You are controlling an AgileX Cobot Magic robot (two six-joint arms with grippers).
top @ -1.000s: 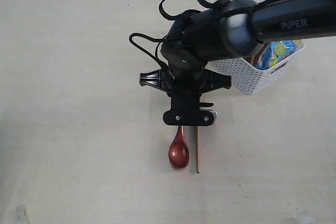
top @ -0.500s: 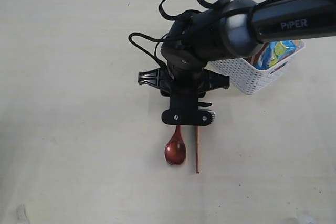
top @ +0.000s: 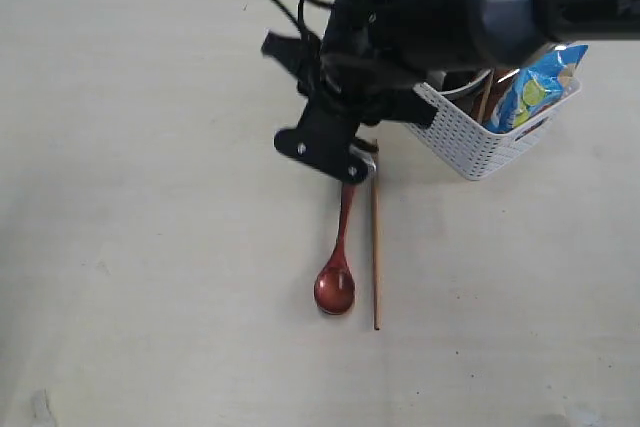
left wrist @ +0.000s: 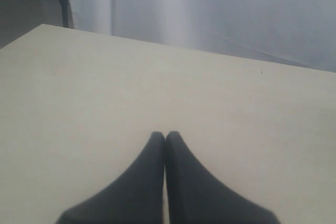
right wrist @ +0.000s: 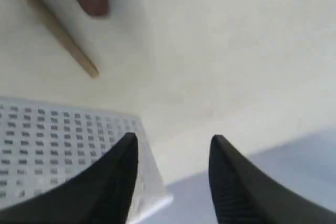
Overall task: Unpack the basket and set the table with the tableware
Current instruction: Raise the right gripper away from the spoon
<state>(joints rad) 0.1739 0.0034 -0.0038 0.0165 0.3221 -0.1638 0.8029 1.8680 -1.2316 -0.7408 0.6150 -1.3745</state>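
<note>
Lit brightly and evenly, with soft faint shadows beside the wooden spoon (top: 334, 289) and basket (top: 480, 144). Blurred up close in the right wrist view, sharper in the exterior.

The table (top: 150, 197) is pale beige with a faint wood grain. The spoon (top: 337, 282) is glossy red-brown, and the chopstick (top: 375, 257) to its right is light tan. The far-right basket (top: 480, 147) is white with a fine lattice of holes. Its packet (top: 535, 87) is blue with yellow-green patches.
</note>
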